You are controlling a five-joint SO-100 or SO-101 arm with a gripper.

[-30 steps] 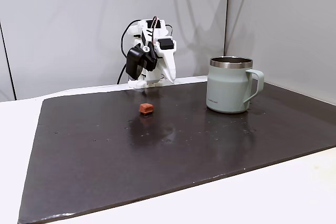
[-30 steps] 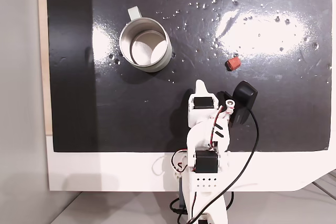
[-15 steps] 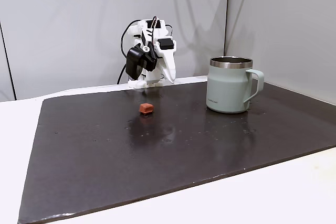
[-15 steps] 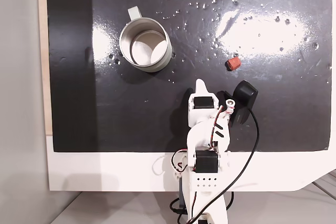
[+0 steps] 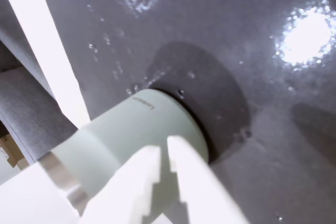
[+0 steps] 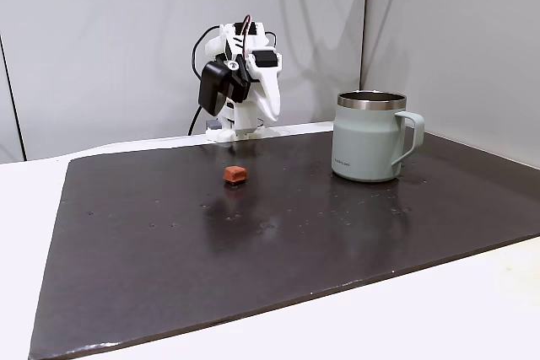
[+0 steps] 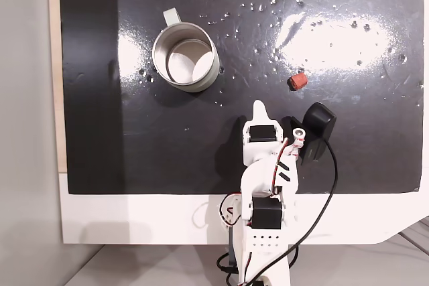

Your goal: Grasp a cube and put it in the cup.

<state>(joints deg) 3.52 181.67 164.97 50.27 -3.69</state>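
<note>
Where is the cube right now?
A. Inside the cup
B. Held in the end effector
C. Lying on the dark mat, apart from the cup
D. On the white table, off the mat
C. In both fixed views the cube lies on the dark mat, well apart from the cup, whose inside looks empty from above.

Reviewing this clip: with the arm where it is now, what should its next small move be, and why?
Probably swing toward the cube and reach out over it, opening the fingers. The cube lies free on the dark mat, apart from the cup, and the arm is folded back near its base. In the wrist view the gripper has its fingers nearly together, empty, aimed at the cup instead.
</note>
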